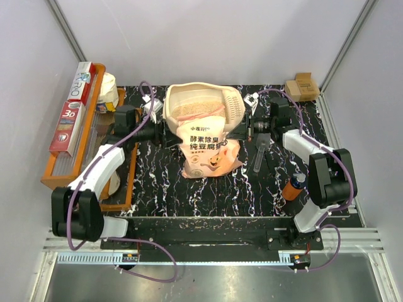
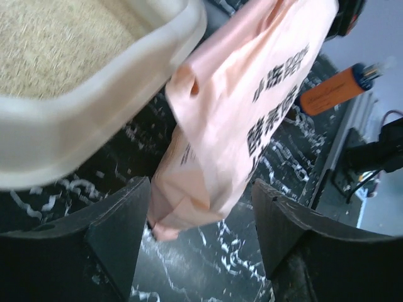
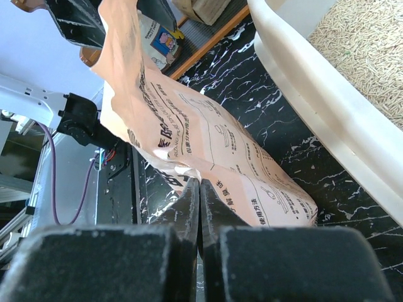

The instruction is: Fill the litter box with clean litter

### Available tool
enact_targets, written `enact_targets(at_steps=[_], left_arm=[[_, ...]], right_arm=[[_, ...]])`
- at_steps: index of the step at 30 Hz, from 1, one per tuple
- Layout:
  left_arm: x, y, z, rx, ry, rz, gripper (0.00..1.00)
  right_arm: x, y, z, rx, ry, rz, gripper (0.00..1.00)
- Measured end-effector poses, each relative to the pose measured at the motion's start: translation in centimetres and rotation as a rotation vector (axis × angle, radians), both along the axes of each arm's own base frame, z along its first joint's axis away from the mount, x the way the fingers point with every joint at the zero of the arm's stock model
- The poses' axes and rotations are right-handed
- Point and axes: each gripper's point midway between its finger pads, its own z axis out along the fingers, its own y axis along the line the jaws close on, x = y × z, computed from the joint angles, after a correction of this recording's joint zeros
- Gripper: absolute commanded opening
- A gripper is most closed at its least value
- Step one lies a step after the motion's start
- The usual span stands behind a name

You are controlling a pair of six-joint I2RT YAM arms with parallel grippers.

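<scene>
Litter (image 1: 189, 112) lies in the box (image 1: 169, 104), and the bag (image 1: 211, 151) hangs over its near rim, so I judge the pour nearly done. My right gripper (image 3: 198, 185) looks pinched on the bag's edge. My left gripper (image 2: 200, 185) gapes wide around its corner. Next I should tip out the rest.

The bag (image 1: 210, 151) leans on the litter box (image 1: 204, 107) mid-bench (image 1: 157, 185), blocking its near wall. The left claw (image 2: 201, 185) is spread around the bag's corner, and the right claw (image 3: 199, 182) is pinched at its edge. Bare bench flanks the bag. An orange bottle (image 1: 293, 187) and a clear scoop are on the right, and a wooden tray (image 1: 129, 189) lines the left.
</scene>
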Motion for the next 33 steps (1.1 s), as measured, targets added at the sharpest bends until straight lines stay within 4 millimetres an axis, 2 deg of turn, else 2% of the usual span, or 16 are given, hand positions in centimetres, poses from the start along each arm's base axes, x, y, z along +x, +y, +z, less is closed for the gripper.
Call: enact_targets(at_steps=[3,8,12,16,20,23,26,27,28,30,31,33], left_arm=[[1.1,-1.1,0.6,-0.082,-0.008,-0.027,0.67],[1.7,-2.4,2.6,-0.18,-0.049,-0.08,0.61],[1.3,-4.1,2.2,-0.21,-0.026,-0.139,0.59],[0.0,-5.7,1.1,-0.216,0.023,-0.189,0.56],[-0.5,-6.1,0.9,-0.215,0.032,-0.206,0.47],[-0.5,-6.1,0.4,-0.205,0.052,-0.203,0.42],[-0.4,-5.8,-0.2,-0.198,0.081,-0.193,0.29],[-0.4,-5.7,-0.4,-0.196,0.09,-0.19,0.25],[-0.4,-5.7,-0.5,-0.196,0.098,-0.188,0.17],[-0.4,-5.5,-0.5,-0.201,0.116,-0.181,0.09],[-0.4,-5.3,-0.5,-0.205,0.126,-0.173,0.01],[-0.1,-4.8,-0.4,-0.223,0.163,-0.15,0.0]], right_arm=[[0.2,0.0,0.0,-0.011,0.012,-0.013,0.0],[0.1,-0.1,-0.2,-0.018,0.034,-0.019,0.0],[0.0,-0.1,-0.3,-0.02,0.043,-0.019,0.02],[-0.1,-0.1,-0.3,-0.018,0.051,-0.014,0.13],[-0.5,-0.1,-0.7,-0.016,0.068,-0.01,0.27],[-0.9,-0.1,-0.9,-0.007,0.081,0.002,0.29],[-1.0,-0.1,-0.8,0.003,0.077,0.008,0.13],[-1.0,0.0,-0.8,0.006,0.076,0.011,0.04],[-1.0,0.0,-0.7,0.009,0.079,0.014,0.0],[-1.1,0.0,-0.5,0.015,0.083,0.021,0.0],[-1.2,0.0,-0.5,0.017,0.09,0.023,0.0],[-1.3,-0.1,-0.3,0.026,0.11,0.027,0.0]])
